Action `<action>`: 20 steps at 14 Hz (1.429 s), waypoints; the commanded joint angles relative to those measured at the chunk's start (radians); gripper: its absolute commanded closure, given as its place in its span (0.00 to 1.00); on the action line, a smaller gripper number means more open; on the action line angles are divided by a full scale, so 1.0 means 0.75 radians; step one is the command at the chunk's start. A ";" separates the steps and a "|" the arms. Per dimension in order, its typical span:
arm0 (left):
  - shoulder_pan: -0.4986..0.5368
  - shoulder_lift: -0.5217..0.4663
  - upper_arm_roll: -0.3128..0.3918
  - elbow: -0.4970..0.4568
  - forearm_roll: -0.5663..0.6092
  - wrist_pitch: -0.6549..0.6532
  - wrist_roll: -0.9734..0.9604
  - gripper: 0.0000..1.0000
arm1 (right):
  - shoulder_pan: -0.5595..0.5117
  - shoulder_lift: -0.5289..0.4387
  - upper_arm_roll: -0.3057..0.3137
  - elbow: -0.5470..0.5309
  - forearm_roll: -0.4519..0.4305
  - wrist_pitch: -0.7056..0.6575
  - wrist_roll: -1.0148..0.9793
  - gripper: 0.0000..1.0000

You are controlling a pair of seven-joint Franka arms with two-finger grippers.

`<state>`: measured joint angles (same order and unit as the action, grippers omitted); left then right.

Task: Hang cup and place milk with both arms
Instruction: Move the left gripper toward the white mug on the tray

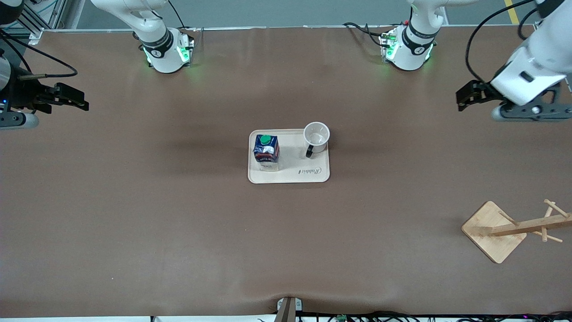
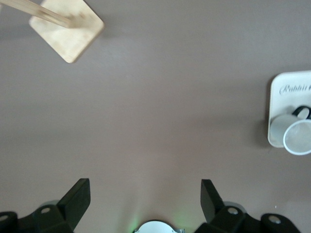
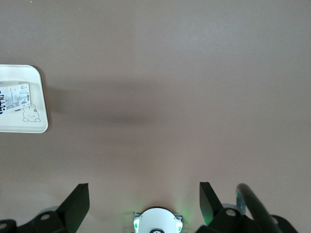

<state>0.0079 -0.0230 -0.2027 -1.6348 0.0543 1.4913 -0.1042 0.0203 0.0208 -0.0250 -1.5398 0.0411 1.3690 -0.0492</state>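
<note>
The white cup (image 1: pixel 317 136) stands upright, mouth up, on a cream tray (image 1: pixel 308 172) at the middle of the table, its black handle (image 1: pixel 309 151) toward the front camera. The dark blue milk carton (image 1: pixel 266 152) with a green cap stands on the same tray, toward the right arm's end. My left gripper (image 1: pixel 462 96) is open and empty, up over the table's left arm end. My right gripper (image 1: pixel 82 103) is open and empty over the right arm's end. The left wrist view shows the left gripper (image 2: pixel 144 199), cup (image 2: pixel 297 136) and tray (image 2: pixel 286 92). The right wrist view shows the right gripper (image 3: pixel 144 201), tray rim (image 3: pixel 41 97) and milk (image 3: pixel 14 97).
A wooden cup rack (image 1: pixel 514 228) with pegs on a square base stands nearer to the front camera, toward the left arm's end; it also shows in the left wrist view (image 2: pixel 68 26). The arms' green-lit bases (image 1: pixel 165 51) (image 1: pixel 409 49) stand at the table's top edge. Brown tabletop surrounds the tray.
</note>
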 commanded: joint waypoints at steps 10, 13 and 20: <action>-0.002 0.026 -0.304 -0.412 -0.097 0.394 -0.023 0.00 | -0.045 0.027 0.001 0.004 0.027 -0.007 -0.012 0.00; -0.004 0.128 -0.368 -0.416 -0.138 0.419 -0.023 0.00 | -0.058 0.054 0.003 0.012 0.031 -0.007 -0.012 0.00; -0.108 0.331 -0.460 -0.465 -0.124 0.789 -0.126 0.00 | -0.056 0.054 0.001 0.010 0.031 -0.009 -0.012 0.00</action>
<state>-0.0421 0.1920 -0.5430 -1.9848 -0.0336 2.0336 -0.1464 -0.0068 0.0634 -0.0328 -1.5400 0.0460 1.3692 -0.0492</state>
